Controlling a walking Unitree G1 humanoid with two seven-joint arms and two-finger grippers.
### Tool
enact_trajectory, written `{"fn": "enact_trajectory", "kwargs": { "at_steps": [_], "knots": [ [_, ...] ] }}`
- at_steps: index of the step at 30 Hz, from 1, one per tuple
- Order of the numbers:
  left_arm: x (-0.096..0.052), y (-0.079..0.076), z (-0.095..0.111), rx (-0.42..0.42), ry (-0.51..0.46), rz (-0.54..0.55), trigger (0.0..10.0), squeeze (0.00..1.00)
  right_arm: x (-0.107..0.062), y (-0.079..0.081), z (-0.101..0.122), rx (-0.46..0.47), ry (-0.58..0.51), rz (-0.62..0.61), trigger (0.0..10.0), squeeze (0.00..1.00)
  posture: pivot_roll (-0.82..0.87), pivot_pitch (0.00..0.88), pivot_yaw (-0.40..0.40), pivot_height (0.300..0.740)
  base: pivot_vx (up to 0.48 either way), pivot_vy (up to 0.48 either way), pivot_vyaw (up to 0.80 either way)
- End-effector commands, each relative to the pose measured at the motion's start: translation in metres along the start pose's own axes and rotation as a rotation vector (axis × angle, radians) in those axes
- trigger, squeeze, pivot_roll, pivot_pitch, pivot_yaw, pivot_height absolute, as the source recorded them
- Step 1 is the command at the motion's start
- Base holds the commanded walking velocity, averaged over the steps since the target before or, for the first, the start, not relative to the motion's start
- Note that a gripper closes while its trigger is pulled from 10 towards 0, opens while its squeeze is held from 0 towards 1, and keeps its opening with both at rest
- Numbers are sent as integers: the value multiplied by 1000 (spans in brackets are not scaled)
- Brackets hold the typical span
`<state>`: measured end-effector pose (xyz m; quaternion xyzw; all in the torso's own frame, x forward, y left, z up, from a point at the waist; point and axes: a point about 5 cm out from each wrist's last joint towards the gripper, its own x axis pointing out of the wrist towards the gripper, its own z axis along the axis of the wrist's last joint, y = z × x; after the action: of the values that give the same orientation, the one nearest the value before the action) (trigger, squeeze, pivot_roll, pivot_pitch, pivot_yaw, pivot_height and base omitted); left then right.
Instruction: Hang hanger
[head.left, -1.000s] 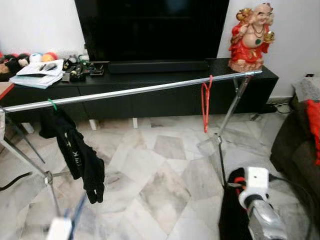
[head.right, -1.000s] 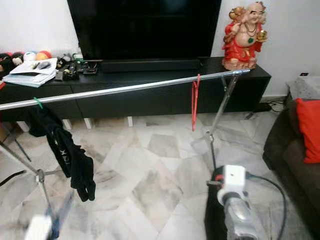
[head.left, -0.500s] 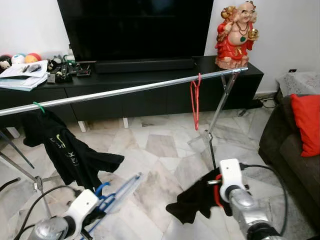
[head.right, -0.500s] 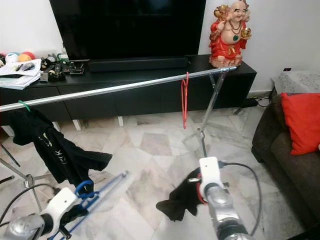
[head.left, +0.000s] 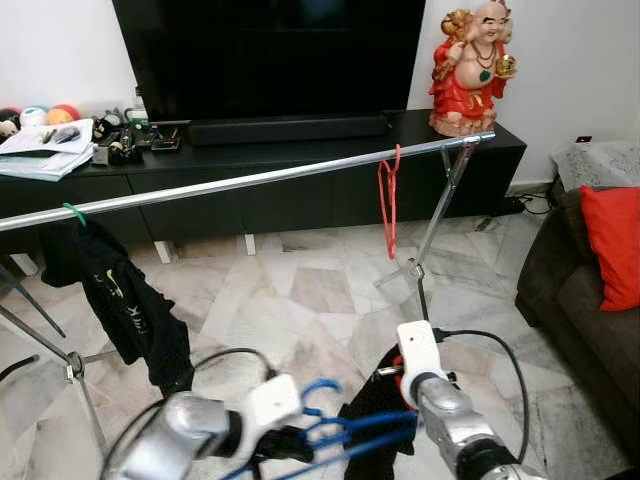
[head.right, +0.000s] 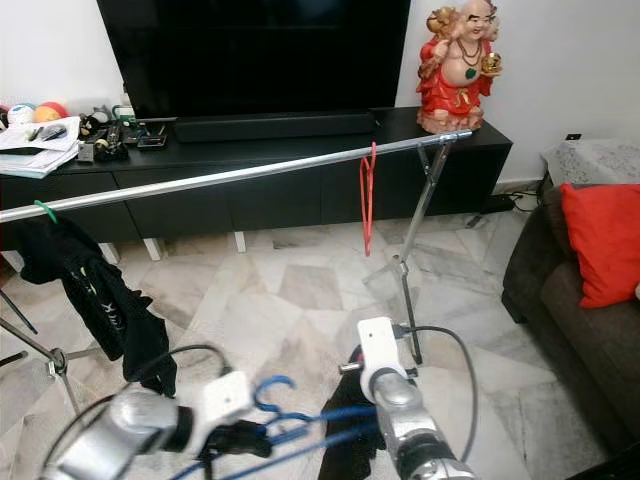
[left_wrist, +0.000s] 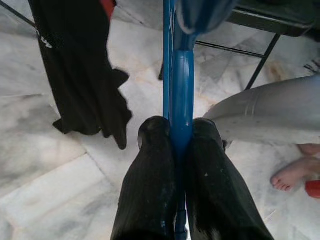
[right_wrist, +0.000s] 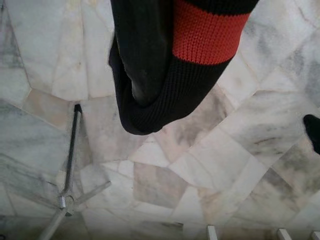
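Blue plastic is sitting pinched between your left gripper's (left_wrist: 181, 131) two black fingers (left_wrist: 150, 175), which are closing tight on the hanger (head.left: 345, 437) with no gap showing at the bar. In the eye views that left gripper (head.left: 290, 443) is reaching low across the front, and the hanger's hook (head.right: 272, 392) is curling up beside the left gripper while its bars are running toward the garment (head.left: 375, 420). Your right gripper (right_wrist: 145, 75) is wrapped in that black knit garment with the red band (right_wrist: 207, 35), which is draping over the fingers, so I cannot tell how far they are parted or whether they are gripping it. The garment is hanging just above the marble floor (right_wrist: 190, 165), well below the rail (head.left: 250, 182).

You are looking at a silver rail slanting across the room in front of a black TV cabinet (head.left: 300, 190). A red hanger (head.left: 387, 205) is hanging from it near its right end, and a black shirt (head.left: 125, 310) on a green hanger (head.left: 74, 212) is hanging near the left. A red statue (head.left: 468, 65) is standing on the cabinet, and a red cushion (head.left: 610, 245) is lying on the sofa to the right. In the left wrist view a bare foot (left_wrist: 292, 175) is standing on the floor.
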<state>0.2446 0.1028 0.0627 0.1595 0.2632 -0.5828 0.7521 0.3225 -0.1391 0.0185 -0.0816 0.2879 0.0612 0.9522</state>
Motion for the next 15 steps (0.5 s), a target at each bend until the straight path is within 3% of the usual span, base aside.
{"fn": "enact_trajectory", "kwargs": {
  "at_steps": [1,7,15],
  "knots": [
    [1,-2,4,12,4,-4,10000,0,1,-1,9,12,-14,-13,10000,0,-12,0,-2,740,0,0,0],
    [6,-3,7,20,39,31,10000,0,1,-5,11,27,-17,-26,10000,0,-6,0,-4,740,0,0,0],
    [0,22,-3,12,110,248,10000,0,1,-9,14,43,-24,-42,10000,0,-7,0,-3,740,0,0,0]
  ]
}}
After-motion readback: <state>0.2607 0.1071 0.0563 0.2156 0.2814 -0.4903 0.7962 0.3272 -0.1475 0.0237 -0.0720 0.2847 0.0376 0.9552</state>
